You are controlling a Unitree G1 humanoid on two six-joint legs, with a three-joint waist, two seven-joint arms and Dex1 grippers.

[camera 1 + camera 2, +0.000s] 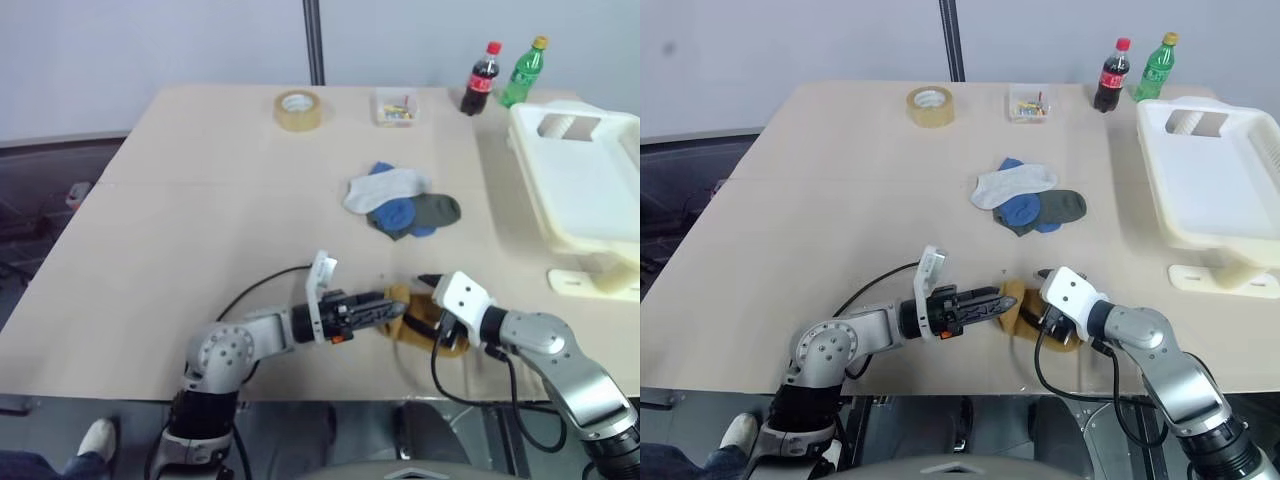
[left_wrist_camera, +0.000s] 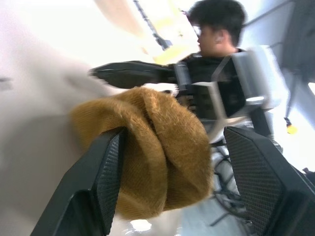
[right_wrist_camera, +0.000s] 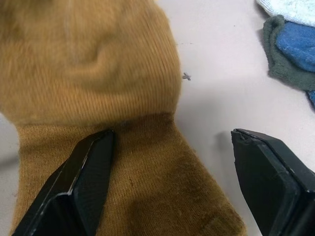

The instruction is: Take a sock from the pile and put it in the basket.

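A mustard-yellow sock (image 1: 418,328) lies bunched at the table's near edge, between my two grippers. My left gripper (image 1: 398,308) points across at it. In the left wrist view the sock (image 2: 157,162) sits between the spread fingers, pressed against one finger (image 2: 106,177) and apart from the other. My right gripper (image 1: 432,305) stands open over the sock (image 3: 98,73), one finger (image 3: 83,182) above its cuff. The pile (image 1: 402,203) of white, blue and dark green socks lies mid-table. The cream-white basket (image 1: 528,175) stands at the far right and shows nothing inside.
A tape roll (image 1: 298,110), a small clear box (image 1: 396,107), a cola bottle (image 1: 481,80) and a green bottle (image 1: 522,72) line the far edge. A white flat piece (image 1: 592,284) lies under the basket's near side. A person (image 2: 216,29) appears in the left wrist view.
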